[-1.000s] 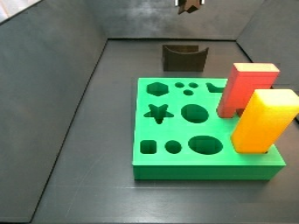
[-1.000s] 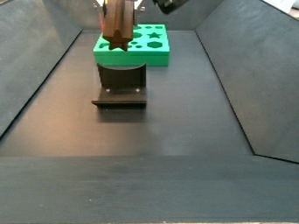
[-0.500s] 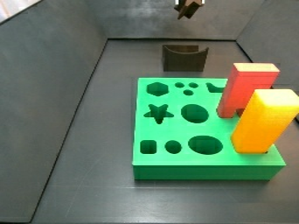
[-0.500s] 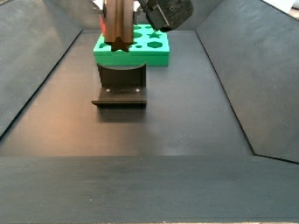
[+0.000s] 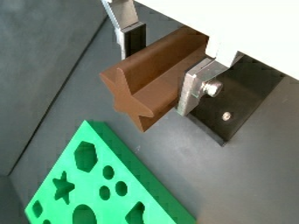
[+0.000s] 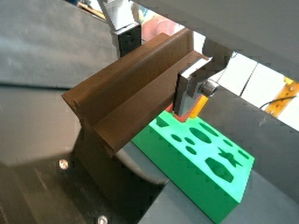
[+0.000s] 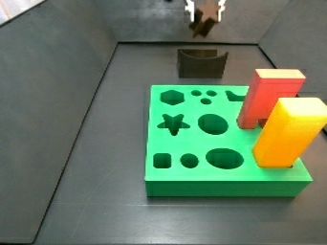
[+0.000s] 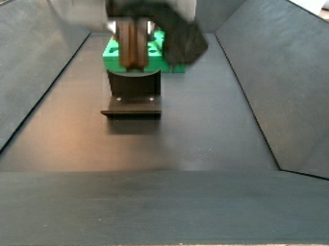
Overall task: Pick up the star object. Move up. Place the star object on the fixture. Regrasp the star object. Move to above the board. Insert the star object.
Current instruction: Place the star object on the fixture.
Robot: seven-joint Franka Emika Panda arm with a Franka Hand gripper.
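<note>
The gripper (image 5: 162,66) is closed on the star object (image 5: 149,77) — in both wrist views the brown peg sits clamped between the two silver fingers (image 5: 194,87), its long body running out past them and its star-shaped end face turned toward the camera. In a wrist view the peg (image 6: 126,94) fills much of the frame and covers most of one finger; only the far finger plate (image 6: 190,90) shows clearly.

Below the peg lies the fixture (image 5: 239,100), a dark bracket partly hidden behind the finger. The board (image 5: 100,185) lies just beside it, cut off at the picture's edge, with star, hexagon and round holes visible.

In a side view the gripper (image 7: 204,14) is small and blurred at the top of the frame, above the fixture (image 7: 201,63); the brown peg can be made out there. The red block (image 7: 270,94) and yellow block (image 7: 288,131) stand upright in the board (image 7: 192,148). In a side view the gripper (image 8: 144,38) is motion-smeared — the peg (image 8: 131,48) appears as a brown upright shape above the fixture (image 8: 131,96), hiding much of the board (image 8: 113,54) behind.
</note>
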